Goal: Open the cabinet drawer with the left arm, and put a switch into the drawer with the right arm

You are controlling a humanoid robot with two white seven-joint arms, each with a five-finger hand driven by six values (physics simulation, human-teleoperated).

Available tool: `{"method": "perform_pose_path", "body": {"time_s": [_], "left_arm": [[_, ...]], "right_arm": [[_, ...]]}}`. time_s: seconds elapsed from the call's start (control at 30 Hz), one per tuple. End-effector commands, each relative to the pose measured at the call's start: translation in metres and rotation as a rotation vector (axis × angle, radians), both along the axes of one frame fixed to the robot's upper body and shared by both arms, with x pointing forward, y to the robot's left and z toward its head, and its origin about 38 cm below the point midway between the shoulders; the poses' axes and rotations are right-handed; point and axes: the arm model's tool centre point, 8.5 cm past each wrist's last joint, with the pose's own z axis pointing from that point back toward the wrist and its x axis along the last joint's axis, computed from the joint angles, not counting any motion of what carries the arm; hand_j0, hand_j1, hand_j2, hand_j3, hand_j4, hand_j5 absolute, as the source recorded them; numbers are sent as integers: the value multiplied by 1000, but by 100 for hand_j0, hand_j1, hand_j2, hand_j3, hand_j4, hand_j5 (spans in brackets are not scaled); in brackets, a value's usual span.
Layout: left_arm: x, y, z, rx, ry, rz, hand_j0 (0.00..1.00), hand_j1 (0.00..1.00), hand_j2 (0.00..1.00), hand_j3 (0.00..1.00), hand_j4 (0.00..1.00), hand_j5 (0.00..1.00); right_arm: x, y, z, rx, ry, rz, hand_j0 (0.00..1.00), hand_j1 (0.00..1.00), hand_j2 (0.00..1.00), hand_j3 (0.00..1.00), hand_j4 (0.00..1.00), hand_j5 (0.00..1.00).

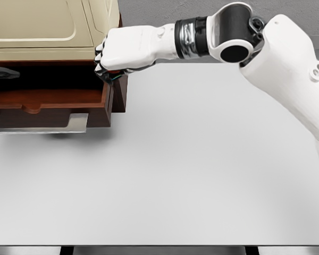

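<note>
Placement is the step we judge underway: our right robot hand point(112, 53), fingers curled around a small dark switch point(110, 76), hangs over the open drawer point(48, 98) at the surface's point(202, 170) far-left corner, needing release next.

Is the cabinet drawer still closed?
No. The drawer is pulled out from the cabinet, its inside visible, with the right hand at its right corner.
</note>
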Motion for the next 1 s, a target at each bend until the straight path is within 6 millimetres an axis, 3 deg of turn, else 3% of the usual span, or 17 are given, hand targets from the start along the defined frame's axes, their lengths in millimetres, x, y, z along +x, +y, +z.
{"method": "perform_pose_path", "body": {"time_s": [0.0, 0.23, 0.5, 0.67, 0.8, 0.9, 0.97], "left_arm": [[0, 1, 1, -7, 1, 5, 100, 100, 100, 100, 100, 100], [0, 1, 1, -7, 1, 5, 100, 100, 100, 100, 100, 100], [0, 1, 0, -7, 4, 5, 100, 100, 100, 100, 100, 100], [0, 0, 0, -7, 3, 4, 100, 100, 100, 100, 100, 100], [0, 0, 0, -8, 4, 4, 100, 100, 100, 100, 100, 100], [0, 0, 0, -8, 4, 4, 100, 100, 100, 100, 100, 100], [0, 0, 0, -8, 3, 4, 100, 100, 100, 100, 100, 100]], "right_arm": [[-4, 10, 2, 8, 2, 22, 39, 39, 39, 39, 39, 39], [-17, 38, 13, 11, -18, 87, 39, 39, 39, 39, 39, 39], [-36, 85, 11, 11, -1, 172, 40, 40, 40, 40, 40, 40], [-5, 94, 8, -5, 47, 84, 39, 39, 39, 39, 39, 39], [6, 95, 1, -15, 72, 50, 40, 40, 40, 40, 40, 40], [8, 95, 4, -16, 66, 44, 42, 42, 42, 42, 42, 42], [10, 98, 5, -17, 70, 35, 52, 52, 52, 52, 52, 52]]}}
